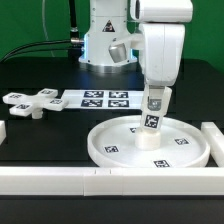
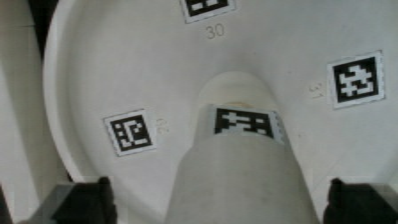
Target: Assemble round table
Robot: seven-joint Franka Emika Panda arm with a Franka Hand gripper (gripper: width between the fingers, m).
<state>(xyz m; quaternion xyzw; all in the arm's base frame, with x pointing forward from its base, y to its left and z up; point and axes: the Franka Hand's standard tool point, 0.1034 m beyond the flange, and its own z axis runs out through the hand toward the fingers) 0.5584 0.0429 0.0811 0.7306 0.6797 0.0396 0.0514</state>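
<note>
The large rimmed round disc (image 1: 110, 148) lies on the black table at the front. The short thick post (image 1: 152, 112) stands near the disc's middle, leaning slightly, with tags on its side. My gripper (image 1: 153, 97) hangs over the post's upper end, with one finger on each side. In the wrist view the post (image 2: 240, 170) rises from the disc (image 2: 107, 60) between my fingertips (image 2: 86, 200). A gap shows on both sides of the post, so my gripper (image 2: 217, 203) is open around it. The small cross-shaped foot (image 1: 30, 101) lies at the exterior view's left.
The marker board (image 1: 105, 98) lies behind the disc. White border bars run along the front (image 1: 100, 182) and the exterior view's right (image 1: 213, 135), close to the disc's rim. The robot base (image 1: 108, 45) stands at the back.
</note>
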